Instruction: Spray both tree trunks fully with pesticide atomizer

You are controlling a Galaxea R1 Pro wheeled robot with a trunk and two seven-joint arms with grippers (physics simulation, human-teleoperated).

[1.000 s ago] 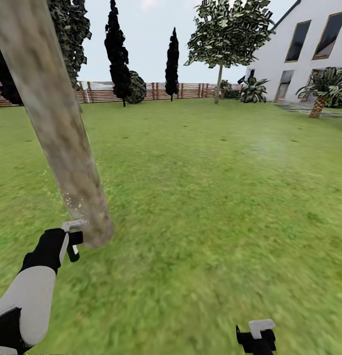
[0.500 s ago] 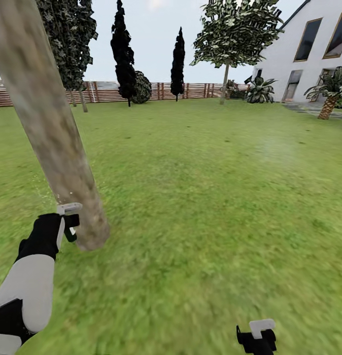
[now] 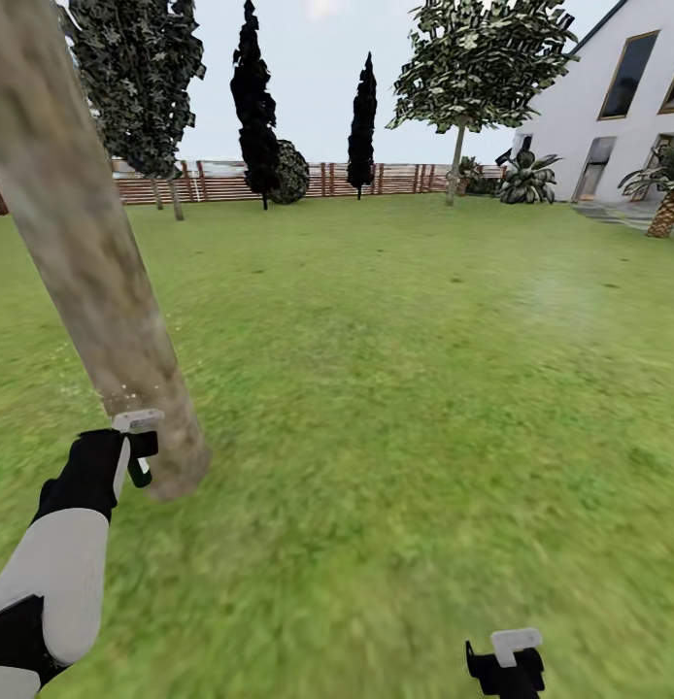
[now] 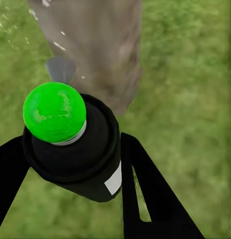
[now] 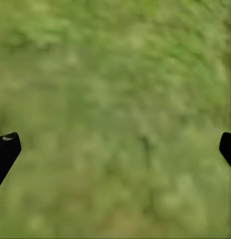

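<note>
Gripping the pesticide atomizer (image 4: 70, 144), the left hand (image 3: 135, 449) sits low at the left of the head view, its two black fingers (image 4: 150, 199) closed on either side of the black can. From the left wrist view the can shows a bright green round cap (image 4: 54, 112) on top and a small white patch on its side. Just ahead of this hand, nearly touching the can's white nozzle (image 3: 138, 420), stands the near tree trunk (image 3: 89, 262), a thick mottled tan-grey pole leaning toward the upper left, its foot meeting the lawn (image 3: 395, 388) right beside the hand. Pale specks dot the bark just above the nozzle.

Far beyond the hand, across the grass, runs the brown slatted fence (image 3: 395, 179), with dark narrow cypresses (image 3: 255, 107) before it and a second slim-trunked tree (image 3: 457, 160) with a light green crown further right. A white house (image 3: 619, 126) and a short palm (image 3: 667, 199) close the right edge.

Low at the right, the right hand (image 3: 504, 665) hangs over bare grass, its fingertips (image 5: 5, 149) spread wide apart and holding nothing.
</note>
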